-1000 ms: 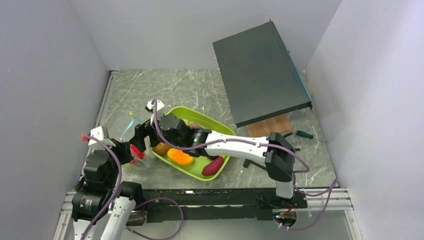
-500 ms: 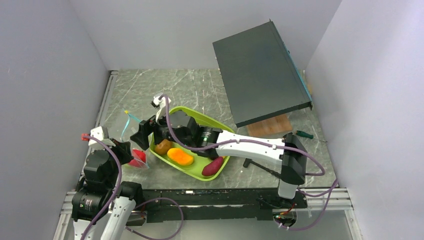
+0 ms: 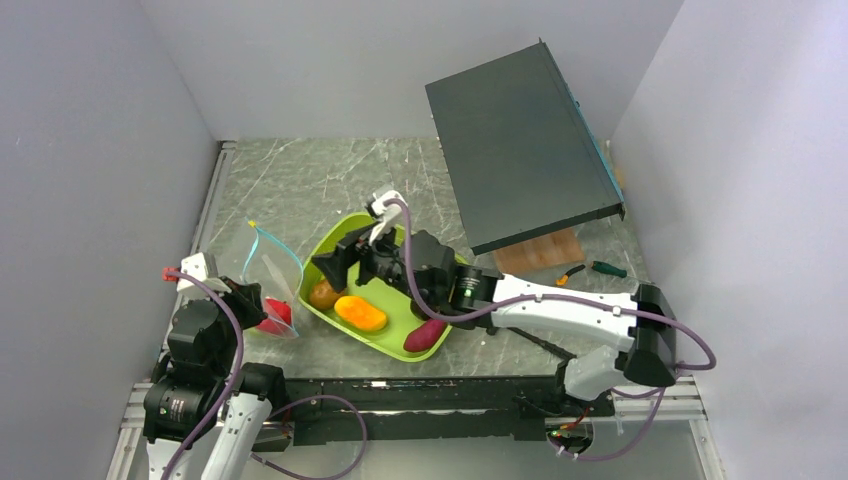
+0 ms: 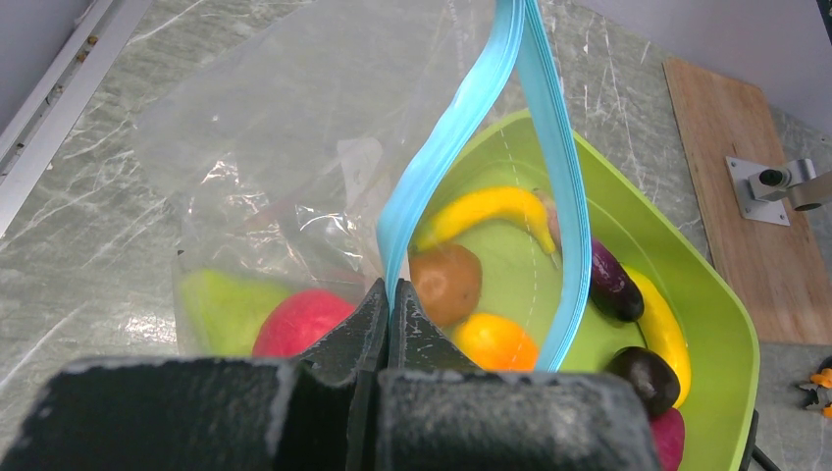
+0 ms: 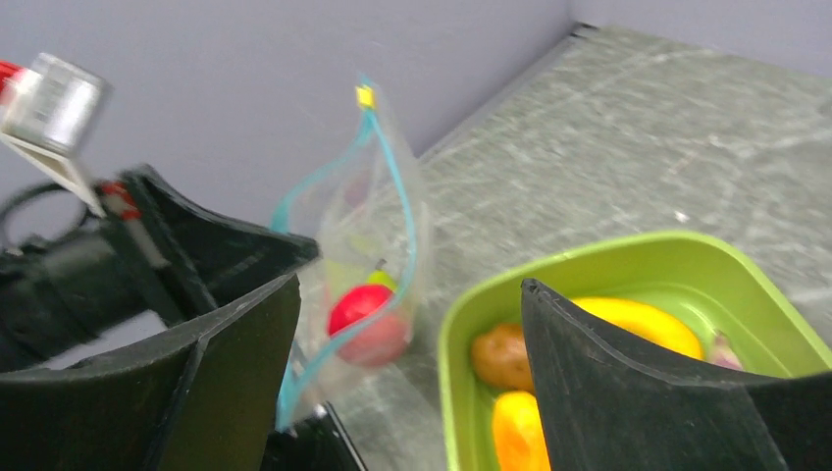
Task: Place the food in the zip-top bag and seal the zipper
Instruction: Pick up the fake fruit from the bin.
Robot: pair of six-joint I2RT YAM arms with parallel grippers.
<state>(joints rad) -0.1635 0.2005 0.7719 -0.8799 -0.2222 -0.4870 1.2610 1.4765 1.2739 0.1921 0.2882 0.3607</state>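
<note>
My left gripper (image 4: 390, 294) is shut on the light-blue zipper (image 4: 471, 118) at the mouth of the clear zip-top bag (image 4: 285, 128) and holds the mouth open and upright. A red apple (image 4: 299, 319) and a green pear (image 4: 221, 304) lie in the bag. My right gripper (image 3: 345, 262) is open and empty above the left end of the lime-green tray (image 3: 352, 228). The tray holds a banana (image 4: 481, 208), a brown piece (image 3: 323, 294), an orange piece (image 3: 360, 313), a dark purple piece (image 4: 613, 283) and a magenta piece (image 3: 427, 333). The right wrist view shows the bag (image 5: 363, 226) and apple (image 5: 358, 306) between its spread fingers (image 5: 245, 334).
A dark flat panel (image 3: 520, 140) leans at the back right above a wooden board (image 3: 540, 250). A green-handled screwdriver and a separate orange-and-black tool lie by the board. Grey walls close in left, back and right.
My right gripper has drawn back to the right, from the bag's mouth to above the tray, open and empty. The left gripper keeps its hold on the zipper and has not moved.
</note>
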